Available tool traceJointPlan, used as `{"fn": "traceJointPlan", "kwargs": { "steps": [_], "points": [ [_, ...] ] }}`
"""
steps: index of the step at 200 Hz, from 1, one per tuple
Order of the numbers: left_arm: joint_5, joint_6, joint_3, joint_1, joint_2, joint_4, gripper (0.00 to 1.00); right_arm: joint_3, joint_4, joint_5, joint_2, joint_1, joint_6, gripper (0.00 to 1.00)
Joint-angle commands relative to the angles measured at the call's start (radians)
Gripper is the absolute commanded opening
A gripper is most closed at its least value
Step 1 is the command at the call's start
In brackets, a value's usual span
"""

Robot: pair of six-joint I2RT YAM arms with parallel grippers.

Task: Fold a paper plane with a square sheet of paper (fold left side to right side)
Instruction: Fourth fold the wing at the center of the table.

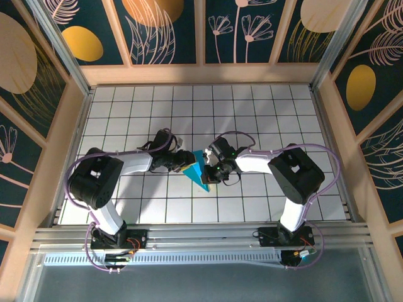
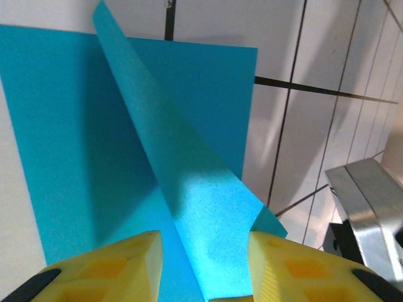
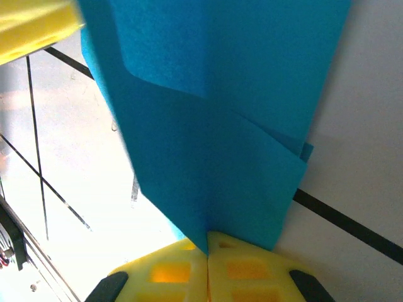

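The cyan-blue sheet of paper (image 1: 200, 171) lies mid-table between both grippers, folded into a pointed wedge like a paper plane, tip toward the near edge. In the left wrist view one flap of the paper (image 2: 189, 119) stands up from the flat layer and runs between the yellow fingers of my left gripper (image 2: 203, 239), whose jaws stand apart around it. My right gripper (image 3: 208, 238) is shut, pinching the folded edge of the paper (image 3: 208, 126) where the layers meet. From above, the left gripper (image 1: 186, 161) and right gripper (image 1: 212, 168) face each other across the paper.
The white grid table (image 1: 264, 113) is walled by wooden frames at the back and sides. An aluminium rail (image 1: 201, 236) runs along the near edge by the arm bases. A grey metal part of the right arm (image 2: 365, 207) sits close beside the paper.
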Motion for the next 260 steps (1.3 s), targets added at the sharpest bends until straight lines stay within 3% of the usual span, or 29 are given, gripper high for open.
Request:
{"fn": "traceJointPlan", "kwargs": {
  "steps": [1,131,197,238,260],
  "points": [
    [0.012,-0.015,0.034,-0.005,0.032,0.017,0.4,-0.021,-0.007,0.009,-0.016,-0.008,0.009,0.09],
    [-0.087,0.008,0.065,-0.006,0.107,-0.092,0.39,-0.026,0.021,-0.021,-0.055,-0.017,0.012,0.21],
    [-0.09,0.014,0.064,-0.005,0.111,-0.097,0.39,-0.041,0.043,-0.032,-0.188,-0.07,0.042,0.41],
    [-0.089,0.016,0.062,-0.006,0.108,-0.095,0.39,-0.141,0.244,-0.195,-0.233,-0.18,0.138,0.46],
    [-0.09,0.014,0.064,-0.006,0.106,-0.094,0.38,-0.153,0.325,-0.245,-0.193,-0.187,0.174,0.46]
  ]
}}
